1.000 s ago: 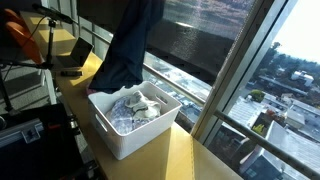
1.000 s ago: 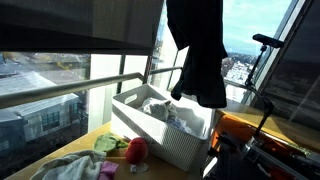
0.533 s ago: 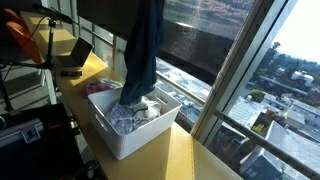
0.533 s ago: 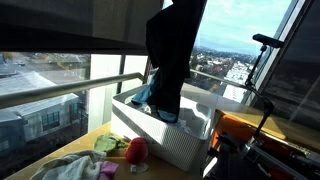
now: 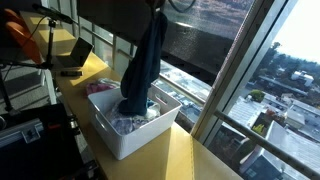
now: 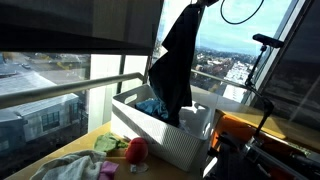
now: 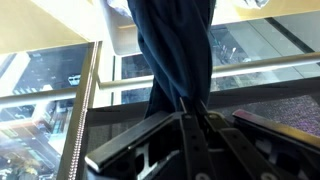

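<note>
A dark blue garment (image 5: 142, 70) hangs in a long fold over the white basket (image 5: 118, 138) in both exterior views, its lower end reaching down into the basket (image 6: 170, 140). The same dark blue garment (image 6: 178, 65) is pinched at its top, high near the frame's upper edge. In the wrist view my gripper (image 7: 188, 112) is shut on the dark blue garment (image 7: 175, 55), which trails away from the fingers toward the basket (image 7: 125, 38). Pale crumpled clothes (image 5: 140, 112) lie inside the basket.
A green cloth (image 6: 108, 145), a red object (image 6: 137, 150) and a pale cloth (image 6: 70, 168) lie on the yellow table (image 6: 60, 155) beside the basket. Window glass and rails (image 5: 220, 90) stand close behind. A laptop (image 5: 72, 55) sits at the table's far end.
The garment has come down lower and swung sideways over the basket, now hanging as a narrower fold. The gripper has stayed shut on it.
</note>
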Tool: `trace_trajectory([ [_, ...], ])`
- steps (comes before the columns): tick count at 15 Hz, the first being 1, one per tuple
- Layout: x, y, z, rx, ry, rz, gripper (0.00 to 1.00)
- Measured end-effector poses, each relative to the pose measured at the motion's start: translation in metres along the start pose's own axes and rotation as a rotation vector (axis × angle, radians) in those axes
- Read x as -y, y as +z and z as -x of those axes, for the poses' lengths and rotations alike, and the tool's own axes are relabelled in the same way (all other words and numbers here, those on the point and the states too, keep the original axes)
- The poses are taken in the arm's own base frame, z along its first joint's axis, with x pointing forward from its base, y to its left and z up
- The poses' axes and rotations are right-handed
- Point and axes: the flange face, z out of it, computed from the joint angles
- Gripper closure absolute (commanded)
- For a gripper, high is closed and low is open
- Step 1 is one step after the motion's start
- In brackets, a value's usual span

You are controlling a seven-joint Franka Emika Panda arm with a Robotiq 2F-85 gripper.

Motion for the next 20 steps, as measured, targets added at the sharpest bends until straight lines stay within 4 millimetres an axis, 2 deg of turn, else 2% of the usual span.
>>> trace_trajectory([
  [1,-0.006,0.010,0.001,0.013,0.010,0.005,0.68],
  [4,-0.015,0.030,0.002,0.045,0.025,0.012,0.49],
  [6,-0.007,0.032,0.003,0.049,0.012,0.008,0.34],
  [7,0.005,0.032,0.003,0.049,-0.007,0.001,0.27],
  [9,0.048,0.035,0.006,0.055,-0.070,-0.024,0.12],
  [11,0.106,0.046,0.017,0.080,-0.153,-0.053,0.00],
  [13,0.165,0.070,0.036,0.122,-0.239,-0.082,0.00],
  [15,0.211,0.106,0.057,0.172,-0.314,-0.103,0.00],
  [17,0.241,0.149,0.076,0.221,-0.377,-0.107,0.00],
  [20,0.265,0.214,0.096,0.291,-0.452,-0.099,0.00],
])
